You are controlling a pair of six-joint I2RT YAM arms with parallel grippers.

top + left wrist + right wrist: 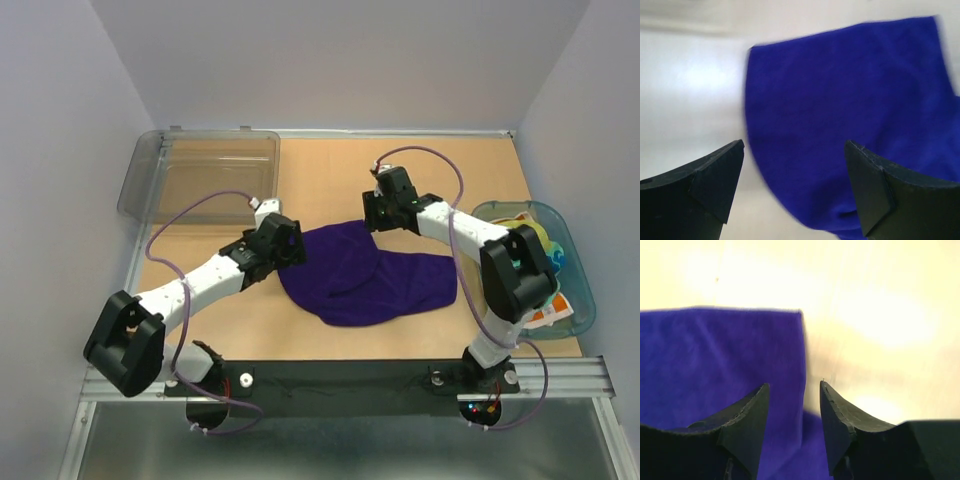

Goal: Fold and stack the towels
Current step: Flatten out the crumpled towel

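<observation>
A purple towel lies spread and rumpled on the wooden table between the two arms. My left gripper hovers over its left edge. In the left wrist view the gripper is wide open, with the cloth below the gap. My right gripper is at the towel's far corner. Seen from the right wrist, the right gripper has its jaws apart above the towel's edge, with nothing pinched. More towels sit bunched in the basket: a greenish one and a white one with orange prints.
A teal translucent basket stands at the table's right edge, beside the right arm's elbow. A clear grey plastic bin sits at the back left corner. White walls close in the table on three sides.
</observation>
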